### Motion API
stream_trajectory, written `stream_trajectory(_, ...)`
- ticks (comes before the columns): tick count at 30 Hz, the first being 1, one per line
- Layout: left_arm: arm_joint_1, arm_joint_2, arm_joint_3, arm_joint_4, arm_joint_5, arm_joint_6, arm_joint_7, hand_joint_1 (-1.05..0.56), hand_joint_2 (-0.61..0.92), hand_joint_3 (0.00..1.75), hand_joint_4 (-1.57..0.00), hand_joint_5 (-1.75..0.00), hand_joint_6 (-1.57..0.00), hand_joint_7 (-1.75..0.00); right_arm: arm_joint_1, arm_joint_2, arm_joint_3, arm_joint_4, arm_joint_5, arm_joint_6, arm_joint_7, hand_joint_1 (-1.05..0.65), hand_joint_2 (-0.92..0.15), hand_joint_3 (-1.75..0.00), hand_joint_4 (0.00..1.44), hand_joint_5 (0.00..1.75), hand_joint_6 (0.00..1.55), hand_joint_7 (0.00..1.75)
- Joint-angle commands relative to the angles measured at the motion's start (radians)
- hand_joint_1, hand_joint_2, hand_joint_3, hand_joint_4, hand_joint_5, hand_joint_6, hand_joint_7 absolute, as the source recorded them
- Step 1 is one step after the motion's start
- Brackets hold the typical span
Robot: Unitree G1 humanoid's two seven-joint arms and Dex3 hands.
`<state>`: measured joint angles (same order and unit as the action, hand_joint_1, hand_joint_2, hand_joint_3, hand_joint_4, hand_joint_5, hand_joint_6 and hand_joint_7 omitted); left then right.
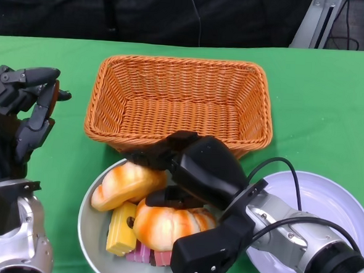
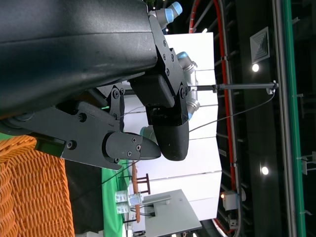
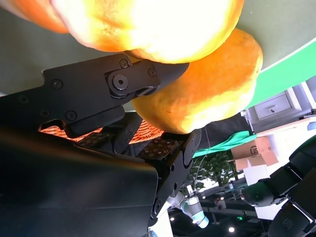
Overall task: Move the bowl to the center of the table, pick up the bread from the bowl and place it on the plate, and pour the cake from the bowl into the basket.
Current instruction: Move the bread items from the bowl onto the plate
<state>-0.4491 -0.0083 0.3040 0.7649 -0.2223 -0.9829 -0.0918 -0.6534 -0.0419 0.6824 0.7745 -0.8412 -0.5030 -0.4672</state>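
The bowl (image 1: 90, 220) sat at six o'clock on the green table (image 1: 321, 89), its far rim touching the basket (image 1: 179, 102) at twelve o'clock; the white plate (image 1: 326, 201) lay at four o'clock. Two bread rolls (image 1: 126, 184) lay in the bowl over yellow and pink cake pieces (image 1: 122, 229). The right hand (image 1: 189, 168) reached in, its fingers spread about the farther roll (image 1: 167, 225), not yet clamped. The bread looked light, soft and glossy, so likely slippery; a gentle hold across its broad middle seemed safest. The left hand (image 1: 26, 108) hovered at nine o'clock, fingers closed, holding nothing.
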Motion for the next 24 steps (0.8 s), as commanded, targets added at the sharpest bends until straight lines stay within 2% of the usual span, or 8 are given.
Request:
stream_trajectory(1, 0.007, 0.003, 0.0, -0.021, 0.003, -0.022, 0.01, -0.16, 0.92, 0.27, -0.78, -1.26, -0.95, -0.75, -0.007, -0.005, 0.017, 0.039, -0.017, -0.009, -0.006, -0.46, -0.85, 0.0, 0.79, 0.39, 0.77, 0.02)
stream_trajectory(4, 0.005, 0.003, -0.001, -0.017, 0.002, -0.035, 0.004, -0.16, 0.92, 0.28, -0.78, -1.27, -0.95, -0.76, -0.018, 0.001, 0.024, 0.066, -0.02, -0.022, -0.035, -0.43, -0.84, 0.0, 0.8, 0.42, 0.8, 0.02)
stream_trajectory(7, 0.006, 0.002, -0.003, -0.014, 0.005, -0.043, 0.005, -0.16, 0.92, 0.29, -0.77, -1.31, -0.94, -0.8, -0.029, 0.006, 0.031, 0.093, -0.021, -0.04, -0.056, -0.39, -0.84, 0.0, 0.79, 0.55, 0.84, 0.03)
stream_trajectory(10, 0.009, 0.001, -0.004, -0.016, 0.006, -0.047, 0.007, -0.17, 0.92, 0.3, -0.75, -1.32, -0.93, -0.82, -0.04, 0.011, 0.033, 0.119, -0.007, -0.067, -0.046, -0.33, -0.86, -0.01, 0.74, 0.66, 0.87, 0.02)
stream_trajectory(13, 0.012, -0.004, -0.005, -0.025, 0.004, -0.045, 0.01, -0.16, 0.92, 0.3, -0.76, -1.31, -0.93, -0.83, -0.047, 0.013, 0.038, 0.138, -0.011, -0.08, -0.053, -0.3, -0.89, -0.01, 0.77, 0.71, 0.9, 0.03)
stream_trajectory(18, 0.016, -0.005, -0.006, -0.027, 0.0, -0.055, 0.003, -0.15, 0.92, 0.31, -0.77, -1.31, -0.93, -0.84, -0.052, 0.018, 0.049, 0.158, -0.022, -0.089, -0.081, -0.24, -0.91, 0.0, 0.73, 0.94, 1.0, 0.03)
stream_trajectory(24, 0.02, -0.003, -0.009, -0.034, 0.01, -0.063, 0.005, -0.17, 0.92, 0.3, -0.77, -1.33, -0.93, -0.84, -0.055, 0.026, 0.059, 0.168, -0.012, -0.092, -0.082, -0.24, -0.92, -0.01, 0.68, 1.05, 1.03, 0.02)
